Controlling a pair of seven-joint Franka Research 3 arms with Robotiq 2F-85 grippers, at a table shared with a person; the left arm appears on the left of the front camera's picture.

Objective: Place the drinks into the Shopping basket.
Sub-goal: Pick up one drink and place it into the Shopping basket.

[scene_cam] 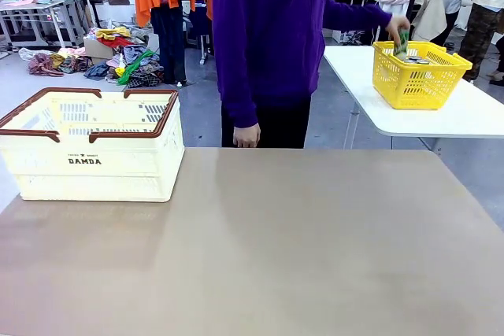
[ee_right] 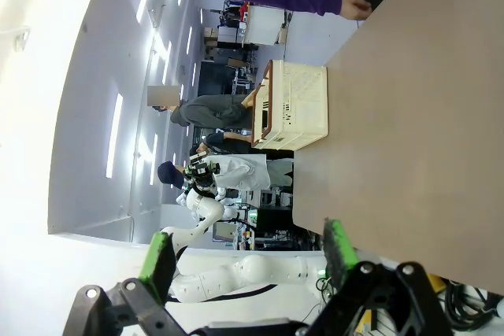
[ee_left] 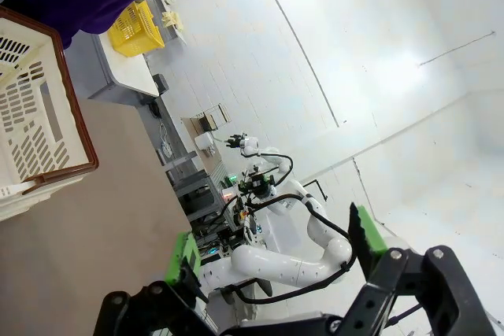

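Left tool (ee_left: 274, 245) spread wide, empty, in the air close by the basket (ee_left: 39, 116). Right tool (ee_right: 248, 257) likewise apart, nothing held, well off from the basket. Basket standing on the brown surface (scene_cam: 276, 249). Green can (scene_cam: 402, 42) far to the right of the basket, in a person's hand (scene_cam: 398, 27), at the top of a yellow basket (scene_cam: 417, 76).
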